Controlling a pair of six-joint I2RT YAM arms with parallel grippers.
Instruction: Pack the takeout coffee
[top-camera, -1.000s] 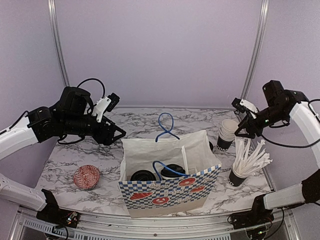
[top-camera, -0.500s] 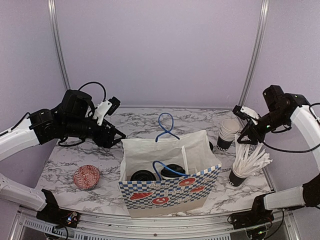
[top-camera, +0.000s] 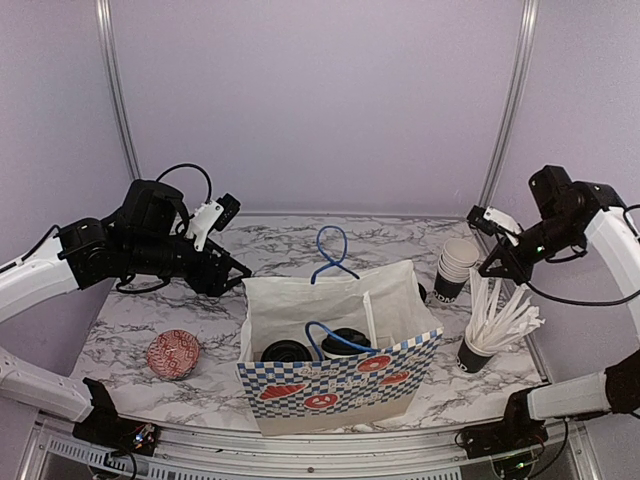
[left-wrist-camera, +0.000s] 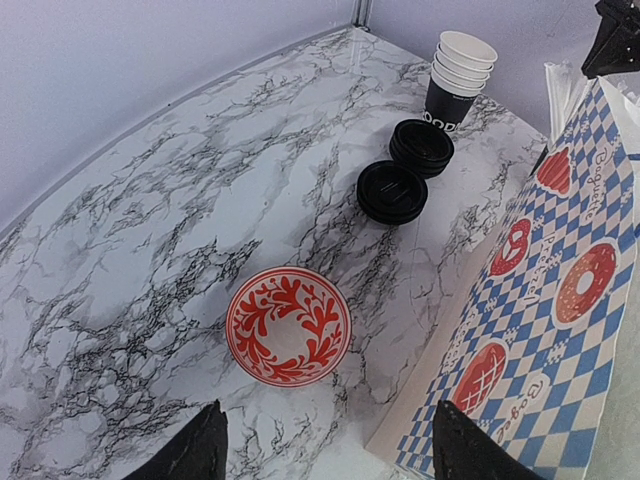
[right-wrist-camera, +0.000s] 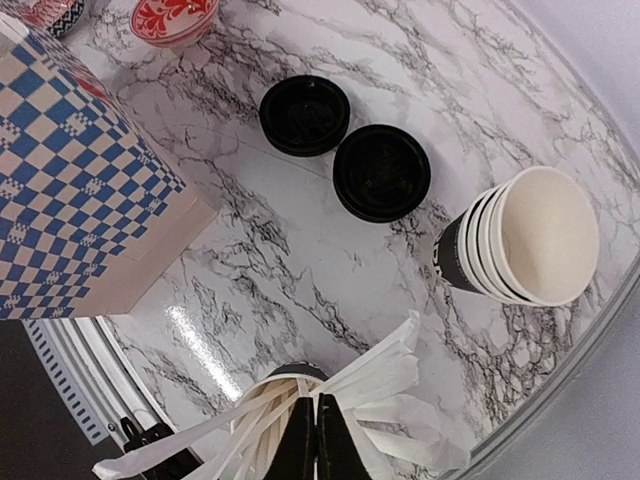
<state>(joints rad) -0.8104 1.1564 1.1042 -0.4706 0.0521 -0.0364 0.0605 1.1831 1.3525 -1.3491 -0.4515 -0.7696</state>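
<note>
Just shut over straw cup (top-camera: 476, 354) at right: right gripper (right-wrist-camera: 318, 425); likely straw pick, grip unconfirmed. Wide apart: left gripper (left-wrist-camera: 330, 425).

On the surface (top-camera: 130, 310) I count one checked paper bag (top-camera: 335, 385), and inside it two lidded coffee cups, the left cup (top-camera: 285, 350) and the right cup (top-camera: 345, 343). There are two piles of black lids, the nearer pile (left-wrist-camera: 392, 190) and the farther pile (left-wrist-camera: 421, 146), one stack of empty cups (left-wrist-camera: 455, 80) with four or so nested, and one straw cup (top-camera: 473, 355) holding more white straws (top-camera: 505, 318) than I can count. Two red patterned bowls are out as well, the first bowl (left-wrist-camera: 288, 325) and the second bowl (top-camera: 173, 353).
</note>
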